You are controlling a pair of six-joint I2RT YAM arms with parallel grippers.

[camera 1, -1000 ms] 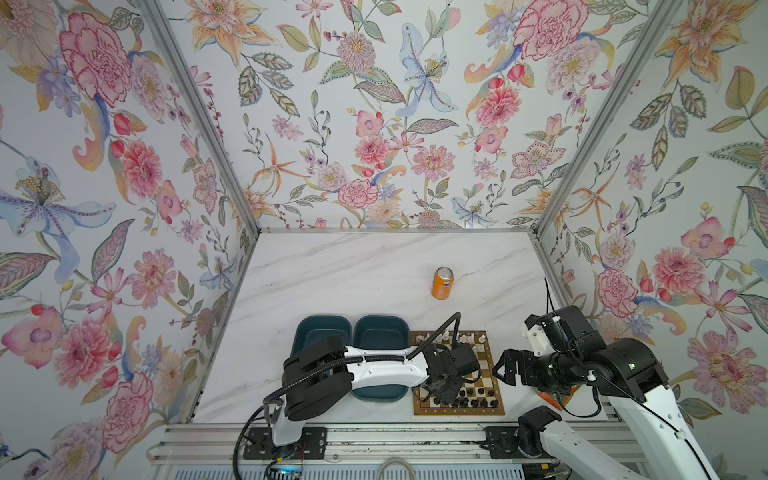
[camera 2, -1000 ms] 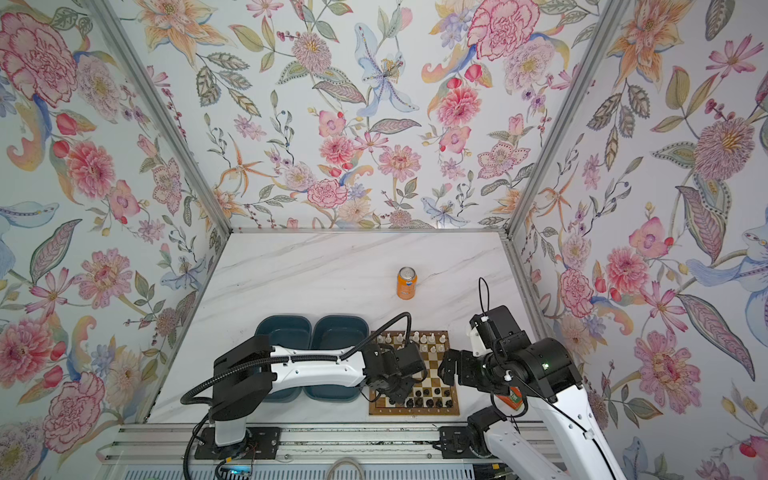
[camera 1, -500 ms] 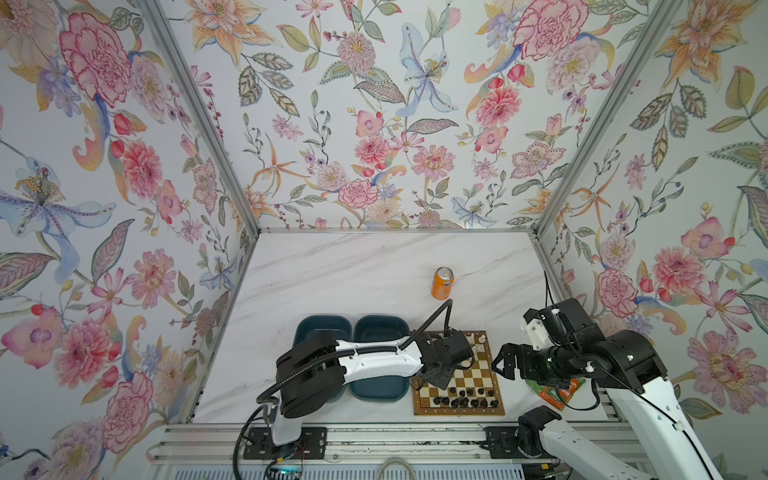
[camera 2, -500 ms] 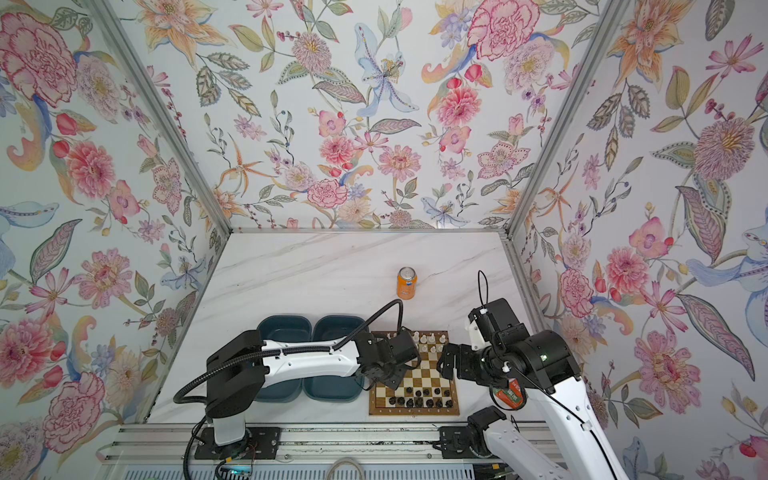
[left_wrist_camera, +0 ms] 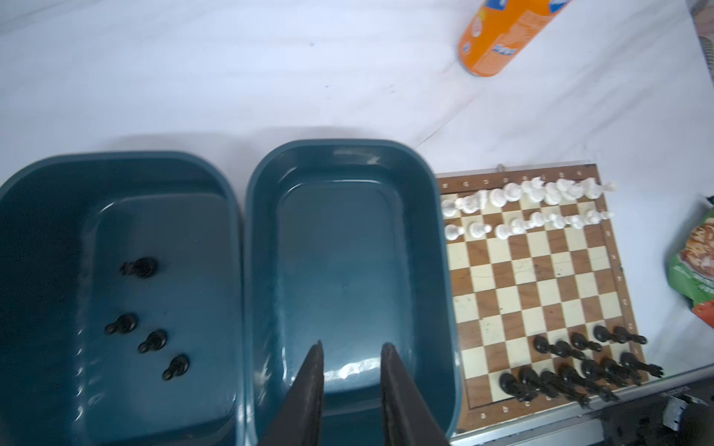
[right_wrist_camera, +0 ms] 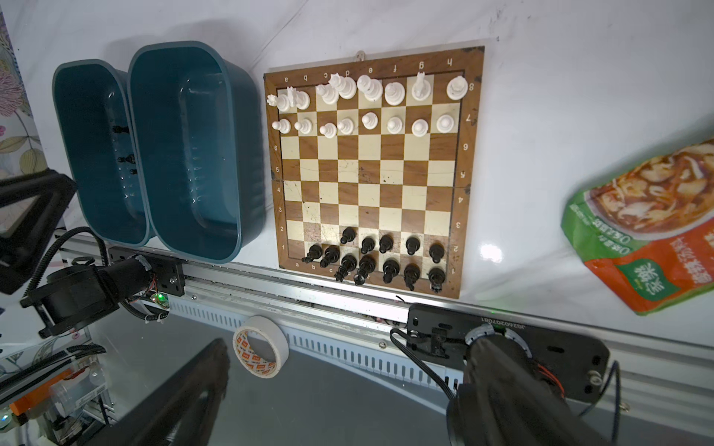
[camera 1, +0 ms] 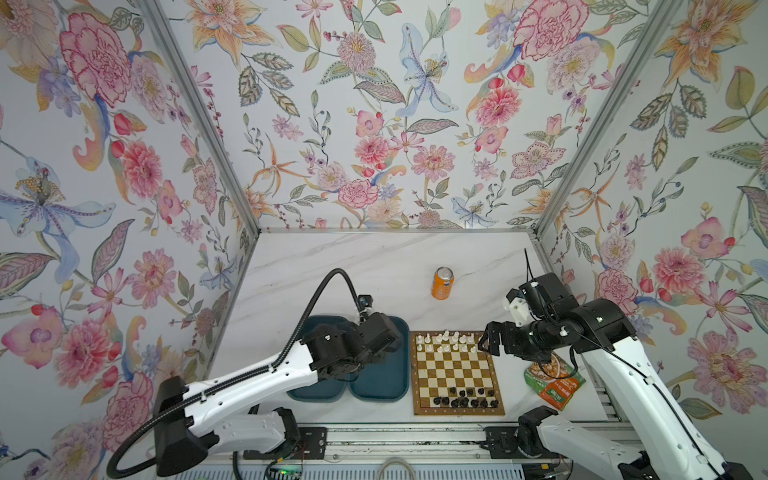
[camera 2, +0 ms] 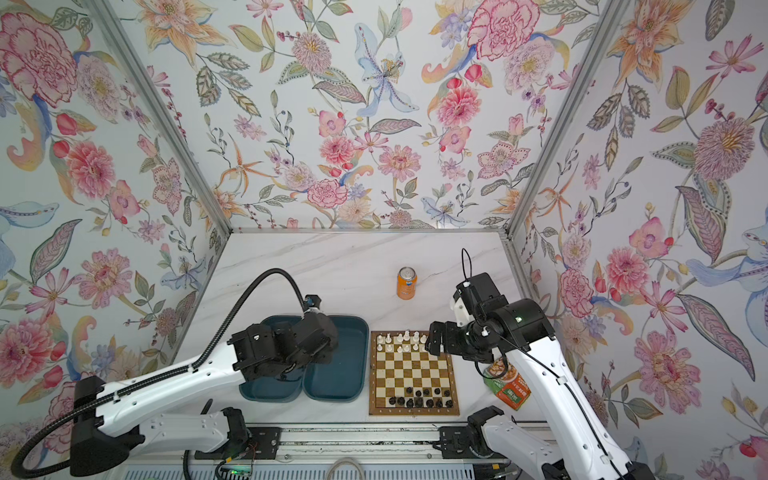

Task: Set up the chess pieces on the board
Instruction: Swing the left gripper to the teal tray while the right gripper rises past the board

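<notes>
Four black pieces (left_wrist_camera: 153,340) lie in the tray (left_wrist_camera: 46,181) next to the empty tray (left_wrist_camera: 340,146) below the left claw (left_wrist_camera: 352,344), jaws slightly parted, gripping nothing. All others stand on the board (left_wrist_camera: 541,278) just beyond. The right claw (camera 1: 489,341) gapes wide near its white rows (right_wrist_camera: 369,87).

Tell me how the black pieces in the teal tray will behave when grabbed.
The black pieces look tiny and glossy, so probably light and slippery to pinch. Narrow and round on the tray's smooth floor, they would likely tip or roll if nudged.
</notes>
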